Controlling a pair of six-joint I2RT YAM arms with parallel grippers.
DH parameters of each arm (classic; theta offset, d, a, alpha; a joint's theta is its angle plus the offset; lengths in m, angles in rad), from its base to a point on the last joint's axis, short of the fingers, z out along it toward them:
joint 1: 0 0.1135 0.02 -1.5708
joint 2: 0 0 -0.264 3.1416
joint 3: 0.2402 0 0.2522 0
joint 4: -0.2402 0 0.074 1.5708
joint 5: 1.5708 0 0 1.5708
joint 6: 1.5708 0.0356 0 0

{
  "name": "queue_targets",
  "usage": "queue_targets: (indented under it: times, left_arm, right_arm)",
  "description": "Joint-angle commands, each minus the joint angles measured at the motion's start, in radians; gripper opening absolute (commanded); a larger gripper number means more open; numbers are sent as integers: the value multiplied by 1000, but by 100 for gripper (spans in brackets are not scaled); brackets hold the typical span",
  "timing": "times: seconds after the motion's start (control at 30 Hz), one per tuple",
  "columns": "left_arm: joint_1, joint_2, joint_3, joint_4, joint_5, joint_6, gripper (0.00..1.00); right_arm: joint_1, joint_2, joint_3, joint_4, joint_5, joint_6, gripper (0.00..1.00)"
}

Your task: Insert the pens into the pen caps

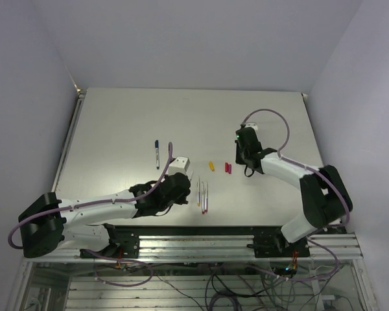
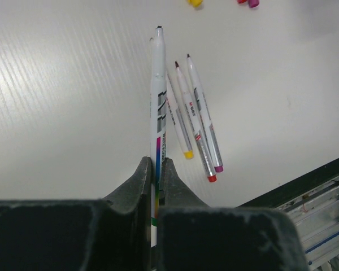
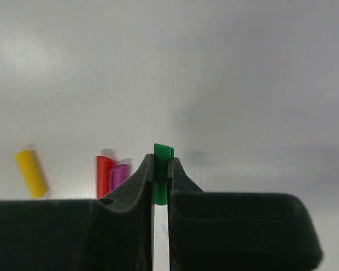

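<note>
My left gripper (image 1: 177, 191) (image 2: 156, 164) is shut on a whitish pen (image 2: 159, 96) with a rainbow stripe and a dark bare tip, held just above the table. Three more uncapped pens (image 1: 203, 195) lie side by side to its right, with yellow (image 2: 178, 116), red (image 2: 193, 131) and magenta (image 2: 205, 121) ends. My right gripper (image 1: 248, 167) (image 3: 161, 162) is shut on the green cap (image 3: 163, 169). The yellow cap (image 1: 211, 166) (image 3: 30, 173), red cap (image 3: 104, 175) and magenta cap (image 1: 227, 168) (image 3: 120, 175) lie on the table to its left. A pen with a blue cap on it (image 1: 157, 154) lies further left.
The white table (image 1: 117, 123) has a metal rail (image 1: 214, 245) along its near edge, seen at the lower right of the left wrist view (image 2: 322, 197). A small white box (image 1: 179, 164) sits just above the left gripper. Grey walls close in the far and side edges.
</note>
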Motion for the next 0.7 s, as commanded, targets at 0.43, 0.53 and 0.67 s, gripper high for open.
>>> queue_targets:
  times: [0.43, 0.53, 0.67]
  left_arm:
    - [-8, -87, -103, 492, 89, 146, 7]
    - [-7, -108, -124, 598, 140, 171, 7]
    - [-7, -101, -151, 736, 220, 182, 7]
  right_arm:
    - [1, -643, -282, 412, -286, 150, 0]
    - [1, -703, -342, 539, -347, 202, 0]
    - [1, -741, -412, 759, -446, 288, 0]
